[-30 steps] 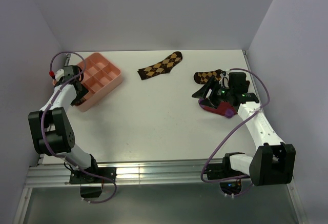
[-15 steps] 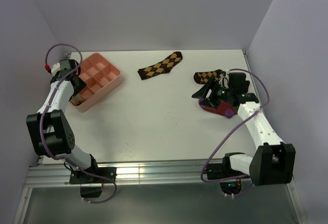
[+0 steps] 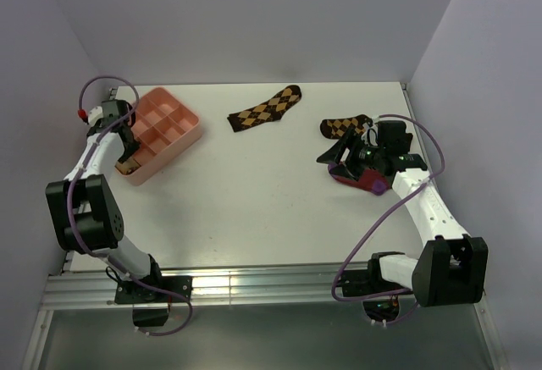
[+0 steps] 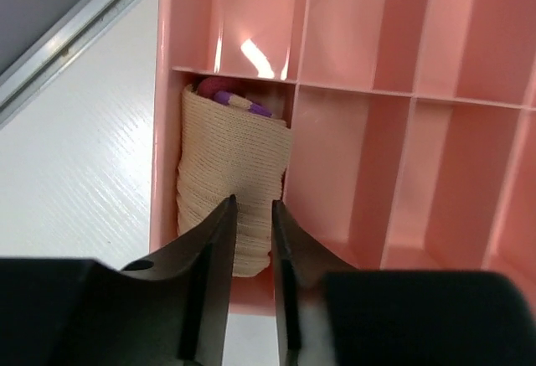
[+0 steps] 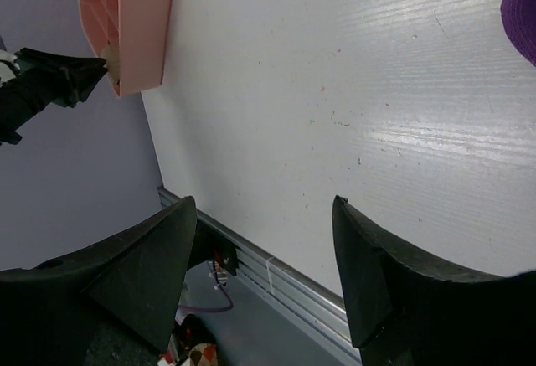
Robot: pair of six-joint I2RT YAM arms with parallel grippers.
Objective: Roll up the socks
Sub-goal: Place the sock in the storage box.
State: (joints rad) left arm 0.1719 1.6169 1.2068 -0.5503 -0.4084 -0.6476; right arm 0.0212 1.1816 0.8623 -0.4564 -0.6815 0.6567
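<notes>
The left hand hung over the corner compartment of the pink plastic divided tray. Its two black fingers were drawn narrow, with only a slit between them. Whether they nipped the fabric below or merely stood above it could not be told. Beneath them lay the tan knitted sock, wound into a tight bundle and tucked lengthwise into that compartment. A little maroon and purple showed at its far end (probably its cuff or toe). On that evidence, the first roll looked finished and stowed.

Across the counter, the right hand stood wide and held nothing, raised well above the surface. Just beside it, partly under the arm, lay the crimson sock with a purple toe, loose and not rolled as far as could be seen. That one seemed to be the work left: rolling it and, most likely, carrying it to the tray. Two dark brown argyle socks lay flat near the far edge, one towards the middle and one just behind the right hand.

The counter itself was white and matt, finely grained, with a few specks. An aluminium rail ran along its near edge. Plain pale lilac-grey walls closed it in on three sides.
</notes>
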